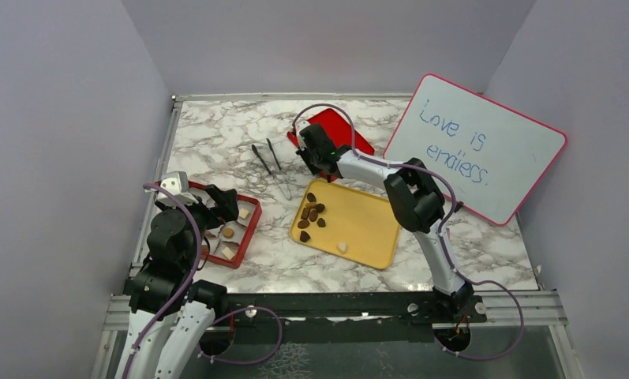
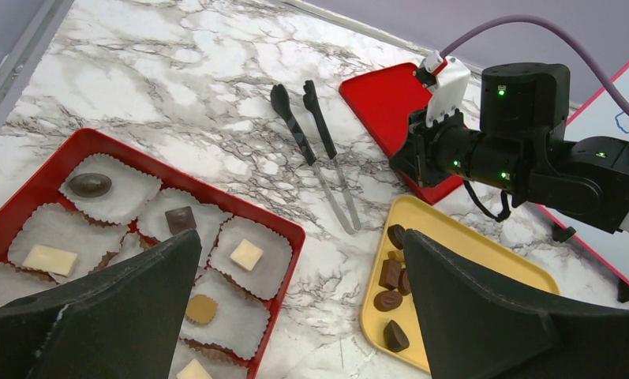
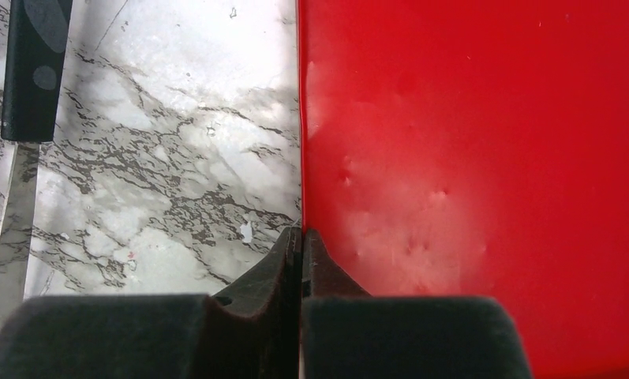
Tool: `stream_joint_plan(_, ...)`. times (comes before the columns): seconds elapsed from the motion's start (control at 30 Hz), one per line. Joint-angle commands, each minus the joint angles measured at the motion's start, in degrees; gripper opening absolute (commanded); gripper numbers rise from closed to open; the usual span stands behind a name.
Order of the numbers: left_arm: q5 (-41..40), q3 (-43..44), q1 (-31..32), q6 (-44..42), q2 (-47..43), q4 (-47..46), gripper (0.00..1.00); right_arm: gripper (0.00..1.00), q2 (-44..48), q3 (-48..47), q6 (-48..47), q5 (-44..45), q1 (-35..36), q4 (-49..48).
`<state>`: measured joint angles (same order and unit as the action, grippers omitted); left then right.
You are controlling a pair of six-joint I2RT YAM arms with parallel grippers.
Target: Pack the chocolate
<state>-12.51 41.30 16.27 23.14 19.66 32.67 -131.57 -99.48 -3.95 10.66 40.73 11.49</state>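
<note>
Two robot arms reach over a marble-patterned table (image 1: 216, 134). At the table's left side the left gripper (image 2: 301, 237) hangs above a red box (image 2: 240, 201), its jaws spread as wide as they go and nothing between them. The box is lined with white paper cups, and part of the chocolate (image 2: 180, 219) sits in them, one piece to a cup: a dark oval, a dark square, cream-white squares and a tan round one.

The rest of the chocolate lies on a yellow tray (image 1: 366, 221) in the middle of the table, just right of the box. A cluster of dark brown pieces (image 1: 311, 213) sits in the tray's far left corner. A single cream-white piece (image 1: 342, 247) lies apart from them, close to the near edge.

Beyond the tray, a pair of black-handled tongs (image 1: 270, 162) lies flat on the marble. Just to their right is a flat red lid (image 1: 342, 126).

The right arm stretches across the tray to that lid. The right gripper (image 3: 301, 237) is down at the lid's left edge, fingertips pressed almost together. The lid's thin rim runs straight into the slit between them and looks pinched there.

A pink-framed whiteboard (image 1: 477, 146) leans at the right, handwritten "Love is endless."
</note>
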Motion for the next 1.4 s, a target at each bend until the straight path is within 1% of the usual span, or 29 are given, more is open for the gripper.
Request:
stream_joint_plan(0.0,-1.4,-0.7,0.2,0.2,0.0,-1.0,0.99,0.02,0.9,-0.3,-4.0,1.0,-0.4,-3.9)
stream_joint_plan(0.27,-1.1,-0.5,0.2,0.2,0.8,-1.1,0.99,0.01,6.3,2.5,-7.3,1.2,-0.5,-6.3)
stream_joint_plan(0.73,1.3,0.5,0.2,1.7,8.4,-1.5,0.99,0.01,18.5,11.8,-4.3,-3.2,-0.5,-9.0)
stream_joint_plan(0.87,3.1,-0.1,0.2,3.7,10.2,-3.5,0.99,0.01,22.6,14.1,-3.3,-4.8,-0.5,-8.5)
stream_joint_plan(1.0,5.7,-0.4,0.2,3.2,12.5,-7.6,0.94,0.01,27.2,15.8,-2.2,-7.4,-0.4,-6.9)
stream_joint_plan(1.07,8.4,-1.0,0.2,-0.5,13.4,-11.0,0.93,0.01,29.2,16.2,-1.3,-9.3,-0.4,-4.7)
stream_joint_plan(1.13,10.7,-1.5,0.2,-6.3,14.1,-15.2,0.91,0.01,31.1,16.7,-0.1,-10.3,-0.4,-2.8)
stream_joint_plan(1.2,12.3,-2.3,0.2,-14.1,14.2,-19.6,0.91,0.01,33.0,17.3,1.5,-13.0,-0.5,-0.7)
stream_joint_plan(1.27,15.6,-4.4,0.2,-21.1,13.5,-26.3,0.9,0.01,34.8,17.8,2.9,-15.1,-0.4,1.1)
stream_joint_plan(1.33,21.6,-6.3,0.2,-28.2,13.3,-32.9,0.84,0.01,36.9,19.0,4.6,-16.9,-0.4,1.8)
stream_joint_plan(1.37,26.0,-6.9,0.2,-31.7,13.4,-35.8,0.8,0.01,38.2,19.8,5.4,-18.0,-0.5,1.9)
